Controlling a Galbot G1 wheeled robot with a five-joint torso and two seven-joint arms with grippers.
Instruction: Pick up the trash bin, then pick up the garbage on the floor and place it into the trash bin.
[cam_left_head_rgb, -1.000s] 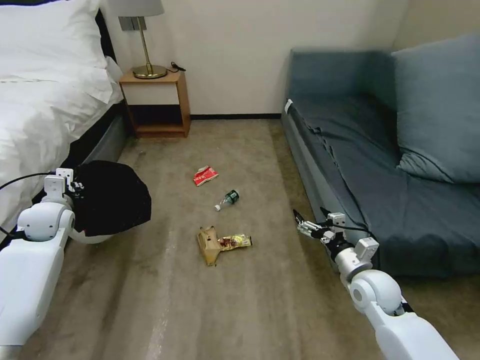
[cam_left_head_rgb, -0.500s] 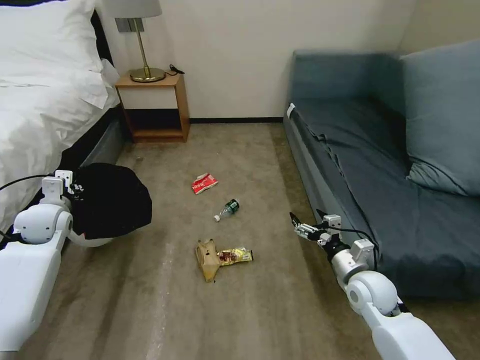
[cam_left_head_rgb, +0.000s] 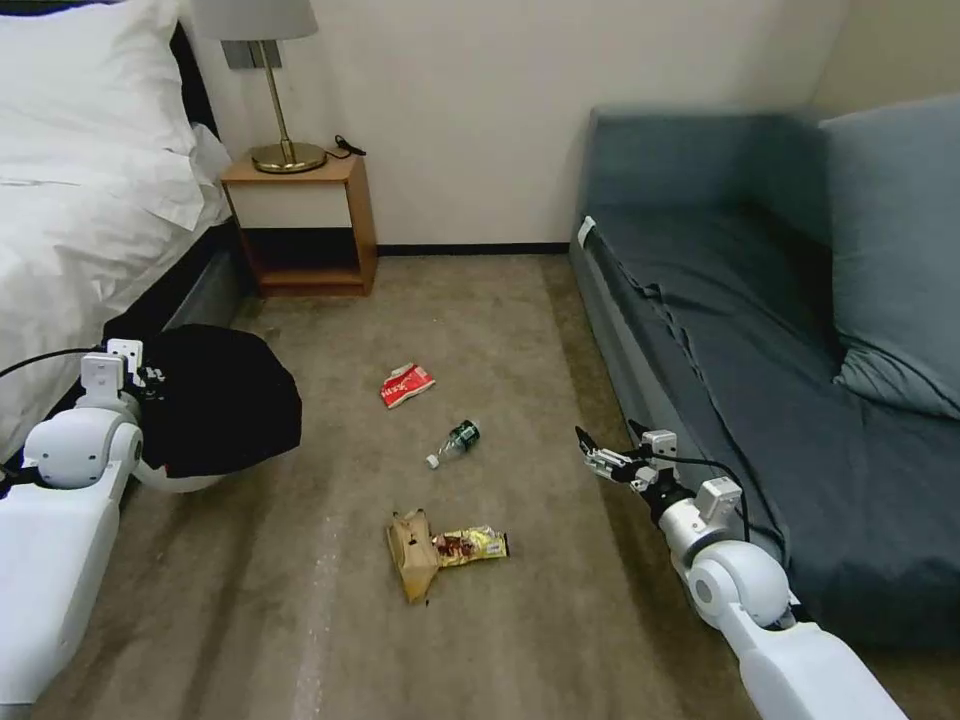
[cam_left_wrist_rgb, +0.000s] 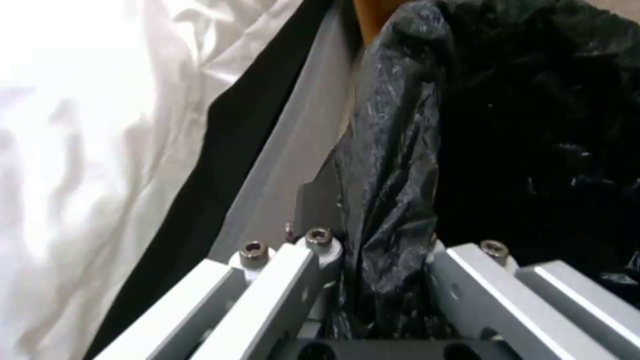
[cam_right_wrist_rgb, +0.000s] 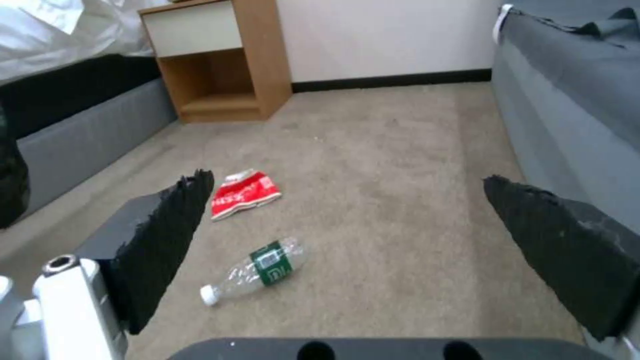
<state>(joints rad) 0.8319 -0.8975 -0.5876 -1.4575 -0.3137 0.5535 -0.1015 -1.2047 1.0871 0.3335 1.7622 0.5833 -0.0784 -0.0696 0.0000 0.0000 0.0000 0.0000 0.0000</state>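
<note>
- Trash bin (cam_left_head_rgb: 215, 405), white with a glossy black bag liner (cam_left_wrist_rgb: 400, 165) draped over it, hangs off the carpet at the robot's left, close beside the bed (cam_left_head_rgb: 70, 230).
- Left gripper (cam_left_wrist_rgb: 383, 260) has its fingers (cam_left_wrist_rgb: 293, 280) clamped on the bin's rim, with a fold of liner pinched between them.
- Right gripper (cam_left_head_rgb: 608, 452) hovers above the floor just beside the sofa (cam_left_head_rgb: 760, 370); its 2 fingers (cam_right_wrist_rgb: 167, 230) are spread wide apart and hold nothing.
- Garbage lies on the carpet between bed and sofa, in 4 pieces.
- Red snack packet (cam_left_head_rgb: 406, 384) lies farthest from the robot, toward the nightstand (cam_left_head_rgb: 300, 215).
- Small clear bottle (cam_left_head_rgb: 453, 443) with a green label and white cap lies on its side just nearer than the packet, apart from it; in the right wrist view (cam_right_wrist_rgb: 253, 270) it sits between the open fingers.
- Brown paper bag (cam_left_head_rgb: 411, 553) lies nearest the robot, with the yellow snack wrapper (cam_left_head_rgb: 470, 545) touching its side.
- Brass lamp (cam_left_head_rgb: 280, 120) stands on the nightstand.
</note>
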